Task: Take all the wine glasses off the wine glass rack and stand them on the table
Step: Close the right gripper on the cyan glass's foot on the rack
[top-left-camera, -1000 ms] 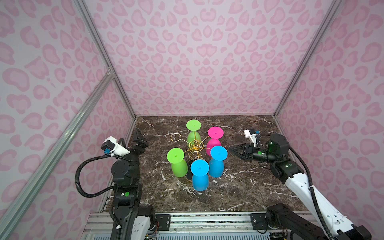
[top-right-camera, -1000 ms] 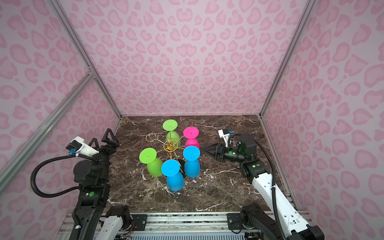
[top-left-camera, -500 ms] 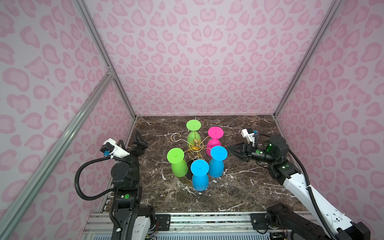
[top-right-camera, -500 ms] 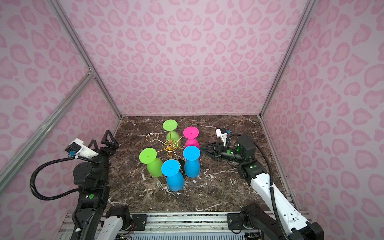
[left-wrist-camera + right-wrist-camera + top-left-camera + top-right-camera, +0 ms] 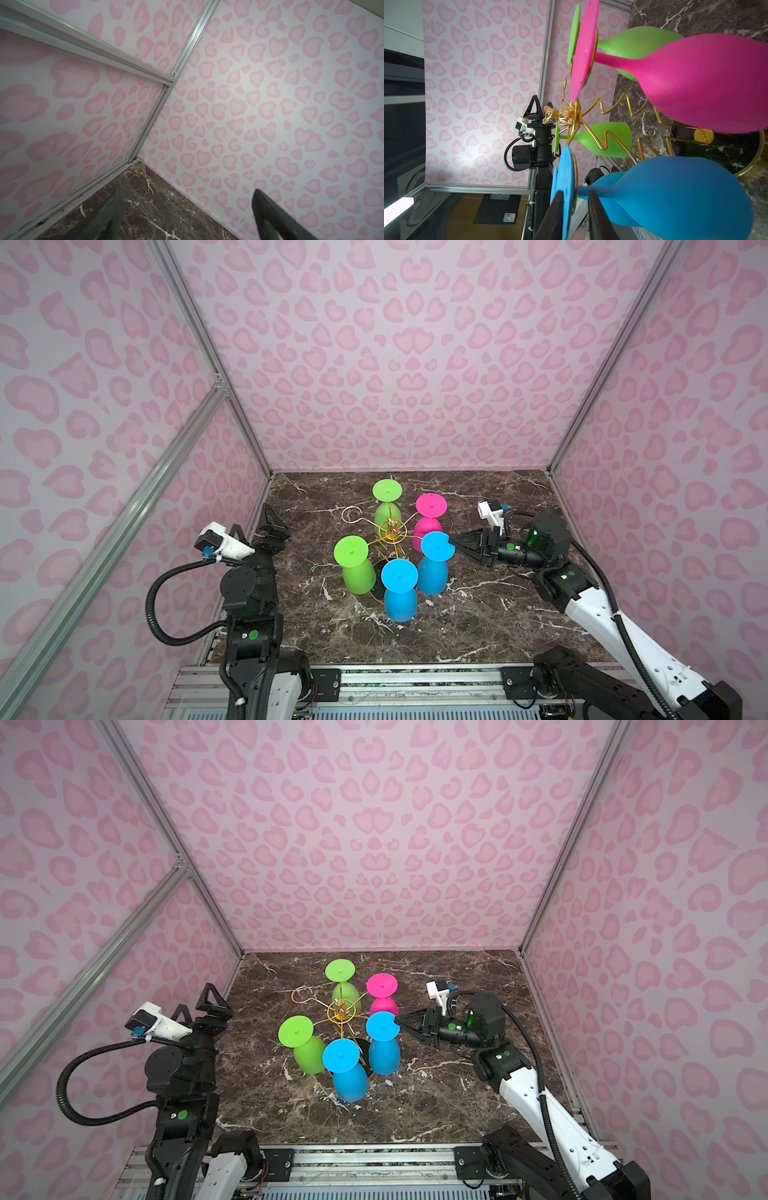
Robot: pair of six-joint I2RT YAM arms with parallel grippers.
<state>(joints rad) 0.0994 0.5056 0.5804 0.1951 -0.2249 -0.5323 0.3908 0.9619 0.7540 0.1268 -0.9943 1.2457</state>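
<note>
The rack (image 5: pixel 390 531) stands mid-table (image 5: pixel 478 614) with 5 glasses hung upside down. Each foot is caught in a loop so the bowl dangles below, and 1 hook (image 5: pixel 351 514) at the back is bare. That explains why the right gripper (image 5: pixel 455 545) lies level, reaching in from the side. The only easy purchase on the blue glass (image 5: pixel 432 576) nearest it is up at the foot (image 5: pixel 566 182).

In the right wrist view the jaws make a slim slot, 1 finger (image 5: pixel 556 207) over the foot and the other under it beside the stem (image 5: pixel 596 190). A sliver of daylight shows on the stem side, so I'd say it straddles the foot without clamping it yet. The glass hangs on its hook on the rack's right side, just in front of the pink glass (image 5: pixel 428 526).

The left gripper (image 5: pixel 188 191) sits by the left wall, roughly level, jaws spread wide, holding nothing. I'd guess it is just out of the way.

- I can't tell whether the upper finger touches the foot.
- I can't tell which way this loop opens, since the foot covers it.
- The lower finger is hidden under the foot in both top views.
- The base (image 5: pixel 716 149) is mostly masked by bowls.
- The pink bowl is blurred close to the lens.
</note>
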